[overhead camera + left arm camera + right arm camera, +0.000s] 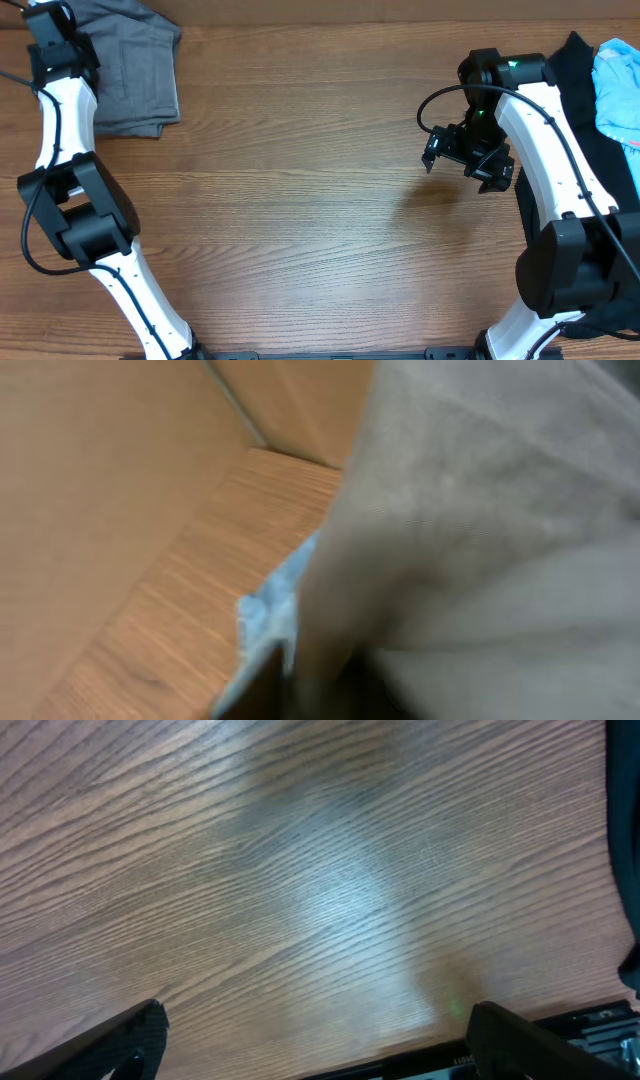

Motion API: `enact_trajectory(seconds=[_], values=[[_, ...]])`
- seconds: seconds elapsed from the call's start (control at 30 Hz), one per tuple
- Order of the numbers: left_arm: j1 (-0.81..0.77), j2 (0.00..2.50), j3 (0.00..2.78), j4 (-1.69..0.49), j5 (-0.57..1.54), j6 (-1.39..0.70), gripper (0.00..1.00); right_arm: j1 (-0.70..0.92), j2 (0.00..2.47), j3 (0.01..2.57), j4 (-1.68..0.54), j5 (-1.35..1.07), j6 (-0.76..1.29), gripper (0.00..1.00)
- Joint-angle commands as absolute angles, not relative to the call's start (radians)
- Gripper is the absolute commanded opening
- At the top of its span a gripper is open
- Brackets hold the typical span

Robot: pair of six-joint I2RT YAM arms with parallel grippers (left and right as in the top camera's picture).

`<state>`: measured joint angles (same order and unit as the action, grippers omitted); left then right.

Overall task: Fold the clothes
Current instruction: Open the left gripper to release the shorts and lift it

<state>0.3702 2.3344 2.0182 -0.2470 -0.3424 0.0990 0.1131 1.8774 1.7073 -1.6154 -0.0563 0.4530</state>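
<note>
The grey shorts (pixel 135 75) lie bundled in the far left corner of the table (pixel 300 220), seemingly parked there as folded. The left gripper (pixel 55 18) sits over them, and cloth hides its jaws, so their state cannot be told. The right gripper (pixel 318 1045) hovers near the right edge with jaws wide and empty.

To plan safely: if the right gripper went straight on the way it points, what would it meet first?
The right gripper would probably meet the bare table; only wood shows between its open fingers.

left arm (pixel 62 110): white links, black joints, black cable | right arm (pixel 545 125): same, green light (pixel 513 66)
</note>
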Motion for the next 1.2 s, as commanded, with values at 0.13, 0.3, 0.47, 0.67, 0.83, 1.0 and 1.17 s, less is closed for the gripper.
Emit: enact_trajectory(seconds=[0.13,0.3,0.47,0.67,0.83,1.0,1.17], values=[[0.407,2.334,2.051,-0.260,-0.464,0.071,1.00,0.119,1.875,1.716,-1.626,-0.064,0.465,1.00],[0.388,2.324,2.051,-0.275,-0.447,0.054,1.00,0.119,1.875,1.716,-1.635,-0.064,0.465,1.00],[0.353,2.319,2.051,-0.287,-0.300,-0.056,0.42,0.119,1.875,1.716,-1.629,-0.064,0.465,1.00],[0.350,2.328,2.051,-0.286,-0.218,-0.119,0.04,0.119,1.875,1.715,-1.642,-0.064,0.465,1.00],[0.368,2.336,2.050,-0.291,-0.220,-0.064,0.04,0.119,1.875,1.699,-1.652,-0.048,0.464,1.00],[0.397,2.360,2.050,-0.310,-0.185,-0.054,0.04,0.119,1.875,1.676,-1.646,-0.046,0.466,1.00],[0.401,2.415,2.050,-0.341,-0.164,-0.022,0.04,0.119,1.874,1.668,-1.644,-0.046,0.469,1.00]])
